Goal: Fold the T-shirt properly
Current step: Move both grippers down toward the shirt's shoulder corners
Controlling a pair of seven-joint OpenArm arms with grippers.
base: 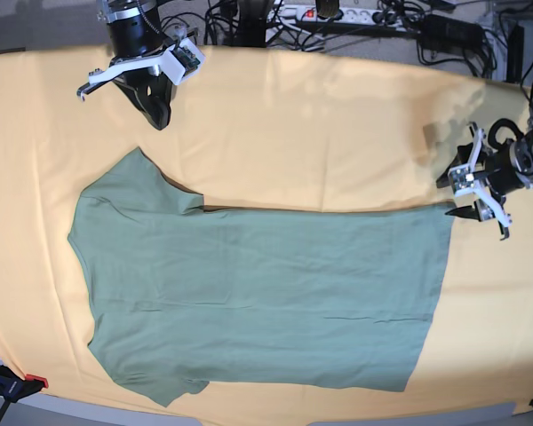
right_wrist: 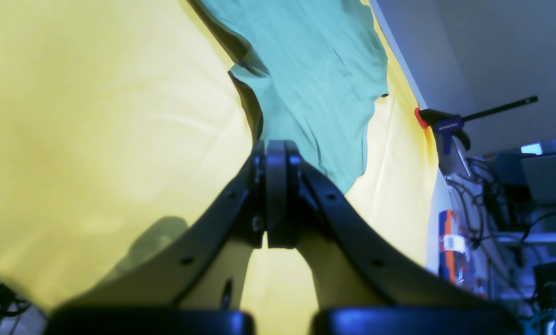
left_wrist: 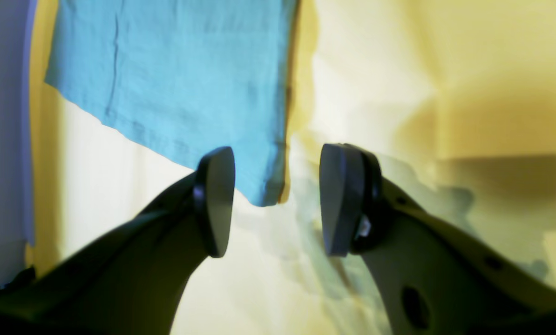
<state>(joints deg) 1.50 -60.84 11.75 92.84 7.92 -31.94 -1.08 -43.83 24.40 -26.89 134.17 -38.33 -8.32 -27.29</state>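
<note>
Clamp (base: 9, 385) and its red tip sit at the bottom left of the base view, pinning the yellow cloth (base: 320, 115) that covers the table. Just beyond it the shirt (base: 266, 284) lies flat across the middle of the frame, neck end left, hem right, its upper long edge not yet folded in, with sleeves jutting out at upper left and lower left.

At mid right the left tool (base: 477, 191) stands with jaws apart and nothing between them, just off the hem's upper corner. I judge no fold done yet; next comes the far long edge, needing fresh grips on both ends.

Far upper left, the right tool (base: 155, 98) is pressed shut, empty, well clear of the shirt. Cables and a power strip (base: 338, 13) line the top edge; nothing blocks the cloth.
</note>
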